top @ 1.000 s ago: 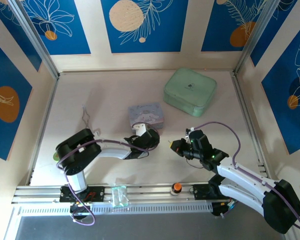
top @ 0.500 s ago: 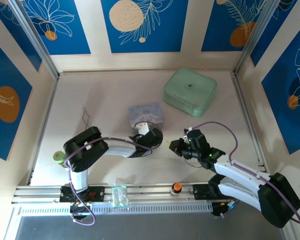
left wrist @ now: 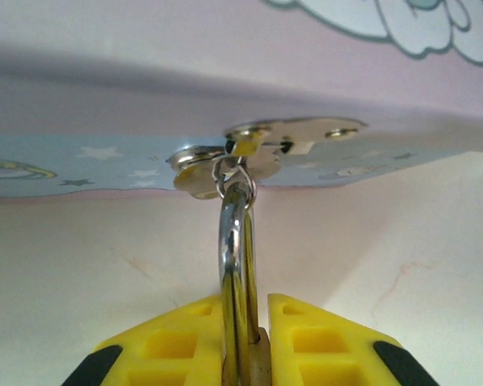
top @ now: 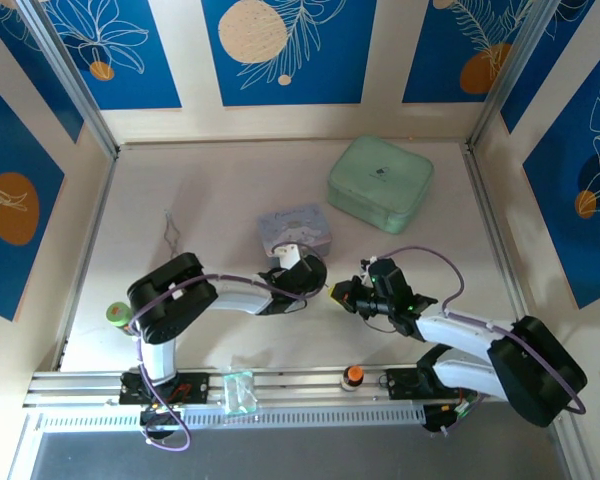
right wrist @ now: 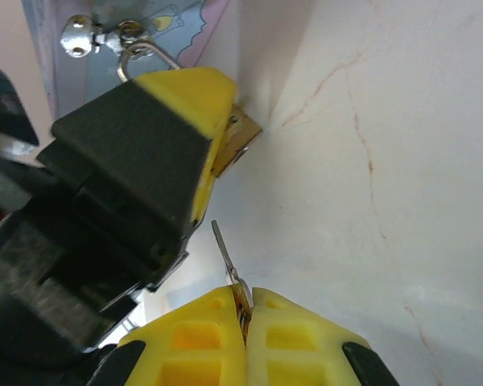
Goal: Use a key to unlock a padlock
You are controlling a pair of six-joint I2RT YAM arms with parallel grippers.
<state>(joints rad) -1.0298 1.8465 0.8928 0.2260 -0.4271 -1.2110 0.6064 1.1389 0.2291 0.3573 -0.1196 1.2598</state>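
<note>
Key (right wrist: 225,254) is being pinched in the tightly closed right gripper (right wrist: 245,310) at bottom centre, blade being aimed up-frame at the padlock (right wrist: 238,141) just above and apart, whose shackle is being clamped by the left gripper (left wrist: 243,314), likewise closed.

Brass-gold padlock (right wrist: 240,141), silver shackle (left wrist: 237,257), yellow-black left gripper (left wrist: 243,312), pale-blue box (left wrist: 64,173) (stars, perhaps clouds).

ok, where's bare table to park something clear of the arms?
Bare: back-left of the pale table, between back wall, mint-green rounded case and blue cartoon box; plus the near-centre strip by the metal rail. Crowded: in front of the box, where the left tool grips the brass padlock and the right tool the small silvery key.
</note>
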